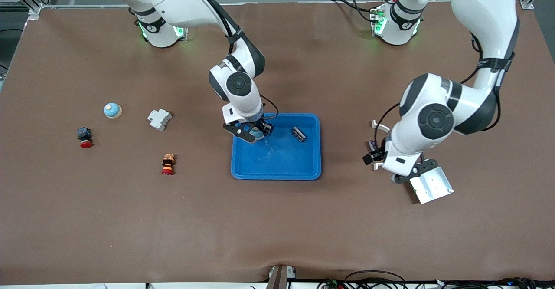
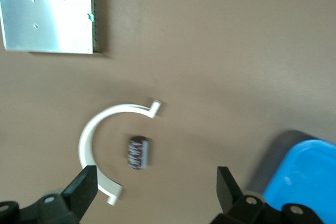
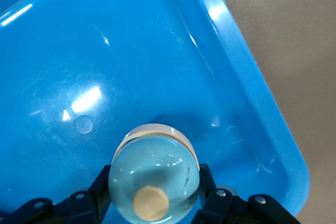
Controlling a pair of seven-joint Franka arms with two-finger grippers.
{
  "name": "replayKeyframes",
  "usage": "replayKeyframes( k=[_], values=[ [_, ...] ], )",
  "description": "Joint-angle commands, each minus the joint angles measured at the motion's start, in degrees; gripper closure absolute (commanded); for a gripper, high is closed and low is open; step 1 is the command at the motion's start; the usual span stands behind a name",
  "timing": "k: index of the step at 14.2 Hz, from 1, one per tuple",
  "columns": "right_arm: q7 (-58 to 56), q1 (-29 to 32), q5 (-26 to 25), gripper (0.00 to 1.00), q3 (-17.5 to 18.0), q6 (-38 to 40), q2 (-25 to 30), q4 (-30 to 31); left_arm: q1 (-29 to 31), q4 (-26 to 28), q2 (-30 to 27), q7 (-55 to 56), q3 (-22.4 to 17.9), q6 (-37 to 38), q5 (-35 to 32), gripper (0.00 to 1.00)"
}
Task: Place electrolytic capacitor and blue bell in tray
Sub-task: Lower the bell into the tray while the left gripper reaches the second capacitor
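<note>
Your tray [image 1: 277, 163] holds a dark part, while the right gripper [image 1: 250, 133], clamped on the blue bell [image 3: 154, 179], hangs over its corner and half hides it from the front. Your left wrist view shows the electrolytic capacitor [image 2: 138, 152] on the bench [image 1: 277, 228], beneath the wide-open, empty left gripper [image 2: 152, 184].

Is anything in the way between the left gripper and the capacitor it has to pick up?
Nothing covers the capacitor, and the open left gripper hangs over it. A white curved clip lies partly around the capacitor without touching it. One finger is close to the clip's end and might catch it on the way down.
</note>
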State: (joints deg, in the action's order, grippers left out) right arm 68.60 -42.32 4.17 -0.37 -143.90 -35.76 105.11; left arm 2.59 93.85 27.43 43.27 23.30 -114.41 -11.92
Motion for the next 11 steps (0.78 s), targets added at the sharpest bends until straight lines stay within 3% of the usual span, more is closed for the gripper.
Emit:
replayKeyframes(
  k=[1, 5, 7, 8, 9, 10, 11],
  values=[
    [1.3, -0.6, -0.1, 1.00, -0.6, 0.1, -2.0, -2.5, 2.8, 4.3, -2.6, -4.8, 1.0, -1.5, -2.6, 0.00],
    [1.3, -0.2, 0.1, 1.00, -0.6, 0.0, -2.5, -2.5, 7.2, 12.4, -3.3, -8.6, 4.5, -11.8, -2.8, 0.00],
    [1.3, -0.3, 0.2, 1.00, -0.6, 0.0, -3.0, -3.0, 7.0, 14.6, -3.3, -8.5, 5.1, -12.7, -2.8, 0.00],
    [1.4, -0.1, 0.5, 0.82, -0.6, 0.0, -3.3, -3.2, 7.0, 15.6, -3.0, -8.2, 5.6, -12.9, -2.7, 0.00],
    [1.6, -0.1, 0.6, 0.25, -0.6, 0.0, -3.4, -3.3, 6.9, 16.7, -2.8, -8.1, 5.8, -14.0, -2.7, 0.00],
    [2.1, -0.2, 0.6, 0.00, -0.6, -0.2, -3.4, -3.3, 7.1, 17.8, -2.5, -8.0, 5.8, -15.5, -2.7, 0.00],
    [2.8, -0.6, 0.6, 0.00, -0.6, -0.2, -3.4, -3.3, 7.3, 19.0, -2.2, -7.8, 5.8, -17.0, -2.7, 0.00]
  ],
)
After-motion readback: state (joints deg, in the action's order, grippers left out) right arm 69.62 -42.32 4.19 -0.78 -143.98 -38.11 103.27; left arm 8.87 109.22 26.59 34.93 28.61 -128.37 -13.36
